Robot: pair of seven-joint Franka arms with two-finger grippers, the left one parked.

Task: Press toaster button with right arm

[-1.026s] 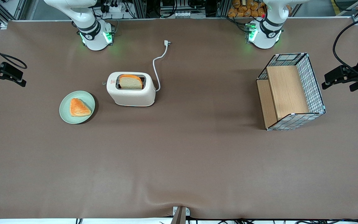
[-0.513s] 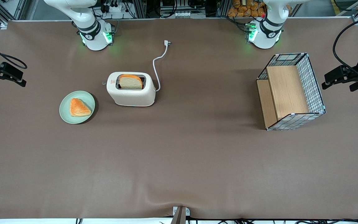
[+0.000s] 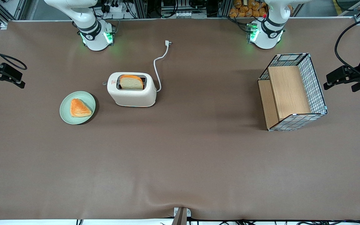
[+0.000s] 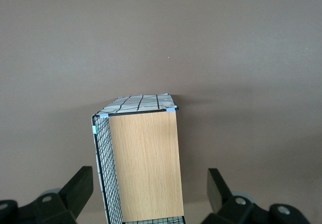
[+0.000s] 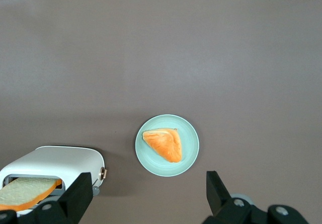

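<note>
I am holding my gripper (image 5: 146, 194) high near the working arm's end of the table, fingers spread wide and empty. The toaster (image 3: 132, 89) is sitting beside the plate (image 3: 77, 107); its button (image 5: 103, 173), probably unpressed, is facing that plate. I am planning to descend squarely onto it.

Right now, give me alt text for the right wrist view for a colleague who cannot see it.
The open gripper hangs high over a brown table, nothing between its fingers. Below sit a white toaster holding a bread slice, its button on the narrow end, beside a green plate with a pastry.
</note>
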